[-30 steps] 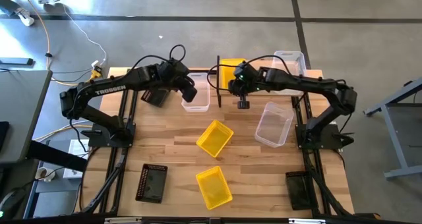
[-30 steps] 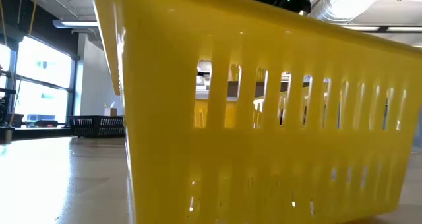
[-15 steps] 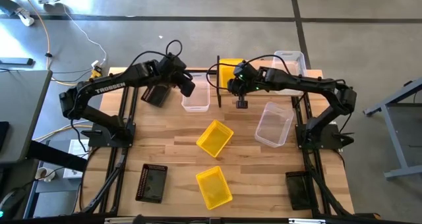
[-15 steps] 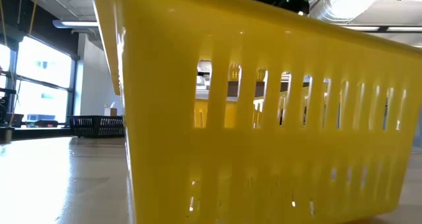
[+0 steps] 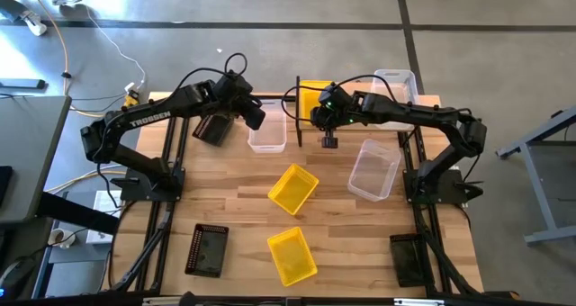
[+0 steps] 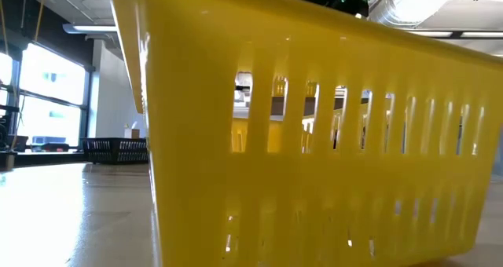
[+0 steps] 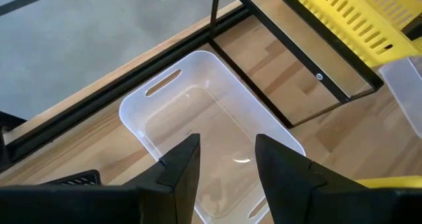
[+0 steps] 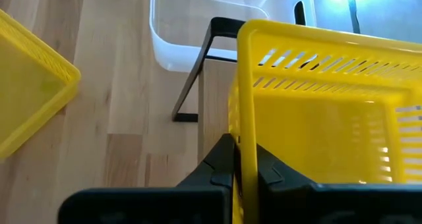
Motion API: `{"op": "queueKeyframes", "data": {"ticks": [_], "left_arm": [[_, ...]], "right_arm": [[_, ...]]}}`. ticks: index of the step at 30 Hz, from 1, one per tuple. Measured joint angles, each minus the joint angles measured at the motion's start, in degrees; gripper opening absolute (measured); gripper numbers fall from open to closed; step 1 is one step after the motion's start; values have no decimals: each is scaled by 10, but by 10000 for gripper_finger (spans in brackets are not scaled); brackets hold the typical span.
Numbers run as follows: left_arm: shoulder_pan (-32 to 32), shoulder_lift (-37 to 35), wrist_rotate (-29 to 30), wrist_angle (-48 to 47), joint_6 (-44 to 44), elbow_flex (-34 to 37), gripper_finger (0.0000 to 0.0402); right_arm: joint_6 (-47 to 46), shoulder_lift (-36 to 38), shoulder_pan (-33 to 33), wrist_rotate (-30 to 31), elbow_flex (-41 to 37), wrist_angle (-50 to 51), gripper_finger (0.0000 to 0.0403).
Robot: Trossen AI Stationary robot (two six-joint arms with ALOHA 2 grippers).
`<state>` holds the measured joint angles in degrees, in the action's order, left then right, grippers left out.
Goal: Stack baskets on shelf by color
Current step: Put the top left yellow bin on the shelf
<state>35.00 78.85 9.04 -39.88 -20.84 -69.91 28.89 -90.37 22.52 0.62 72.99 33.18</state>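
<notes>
My right gripper is shut on a yellow basket at the left end of the shelf, whose black post stands beside it. My left gripper hangs open over a clear basket that stands on its bottom on the table, left of the shelf. A second clear basket sits at the shelf's right end. On the table lie two more yellow baskets, a clear one and three black ones. My right gripper pinches the yellow basket's near end wall at its rim, one finger inside the basket and one outside. The fingers come from above, slanting from the right side. The basket is upright over the shelf plank; whether it rests there I cannot tell.
In the low view a yellow basket close to the camera fills most of the picture, with a black basket far off on the left. Bare wood lies along the table's left side and between the scattered baskets.
My left gripper has drawn back a little from the clear basket, toward the table's far left corner. The clear basket stays where it was. My right gripper and the yellow basket have kept still.
</notes>
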Motion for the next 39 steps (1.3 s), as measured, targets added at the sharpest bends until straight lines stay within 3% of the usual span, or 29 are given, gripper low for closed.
{"op": "queueKeyframes", "data": {"ticks": [8, 18, 30, 39], "left_arm": [[0, 0, -27, 0, 9, 0, 138], [0, 0, -26, 0, 11, 0, 138], [32, 0, -30, -16, 10, 0, 138], [91, -4, -29, -107, 10, 0, 138]], "right_arm": [[1, 0, 0, 7, 0, -9, 5], [-4, 0, 0, 8, 0, -9, 70], [-15, 27, -11, 29, 0, -7, 74], [-84, 37, -29, 70, 0, -5, 74]]}}
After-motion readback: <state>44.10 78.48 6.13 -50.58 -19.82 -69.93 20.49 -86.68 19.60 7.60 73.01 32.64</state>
